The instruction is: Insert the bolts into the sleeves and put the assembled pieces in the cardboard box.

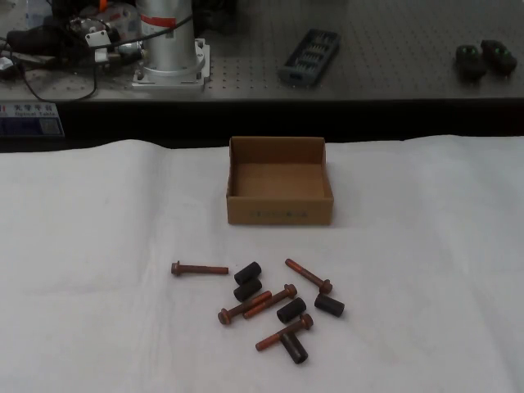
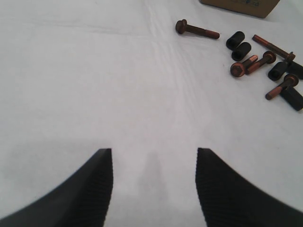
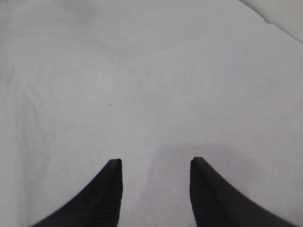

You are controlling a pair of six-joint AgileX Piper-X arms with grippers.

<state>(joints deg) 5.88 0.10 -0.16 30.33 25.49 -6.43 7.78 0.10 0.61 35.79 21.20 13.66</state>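
The left gripper (image 2: 154, 189) and right gripper (image 3: 156, 194) hover, fingers apart; best take first the lone bolt (image 2: 196, 30), across its shank, clear of the pile (image 1: 291, 310).

I see coppery-brown bolts (image 1: 201, 268) and black sleeves (image 1: 247, 273) on the white cloth (image 1: 98, 246), a plain tan cardboard box (image 1: 280, 211), and black, ribbed left fingers (image 2: 97, 189) and right fingers (image 3: 111, 194).

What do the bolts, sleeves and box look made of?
Bolts: probably metal, with a dull coppery-brown coating and flanged heads. Sleeves: matte black, maybe rubber or plastic; the look leaves it open. Box: plain brown cardboard, with matte walls.
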